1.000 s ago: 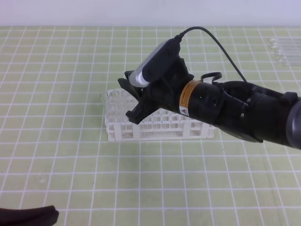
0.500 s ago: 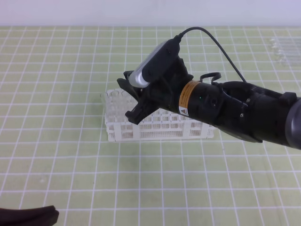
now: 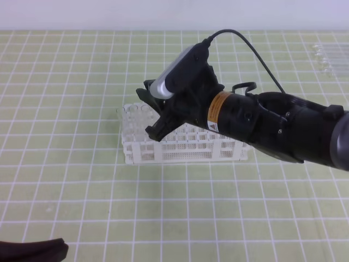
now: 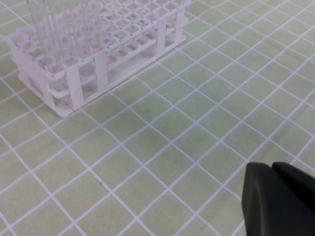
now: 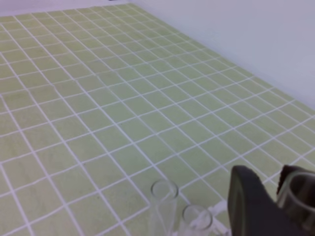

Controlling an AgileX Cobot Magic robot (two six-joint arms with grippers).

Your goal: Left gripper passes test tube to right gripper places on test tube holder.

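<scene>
— Under and all round the right gripper (image 3: 148,112), what is there?

— A pale green mat (image 3: 82,180) ruled into squares by white lines. It runs out to a plain white wall (image 3: 109,13) well behind the gripper.

— And the biggest thing near the jaws?

— The test tube holder (image 3: 185,148), a white lattice rack standing flat on the mat, directly below and slightly behind the jaws. The gripper and its black arm hang over the rack's middle and right part and hide most of the top from the high view.

— Anything standing in the rack?

— Yes. Some clear tubes (image 4: 64,24) stand upright at the end of the rack. From the right wrist, two open glass mouths (image 5: 164,189) show just beyond the fingertips.

— Anything further off?

— Some clear glassware (image 3: 330,57) lies far behind the right arm near the mat's back edge. It is too blurred to count.

— How do the right jaws stand?

— Narrow, closed round the test tube (image 5: 299,194). Its round glass rim sits right against the dark finger (image 5: 248,206). How much of it hangs below cannot be made out.

— The other arm?

— The left gripper (image 4: 274,196) hangs low over bare mat, well apart from the rack, fingers pressed together with nothing between them.
</scene>
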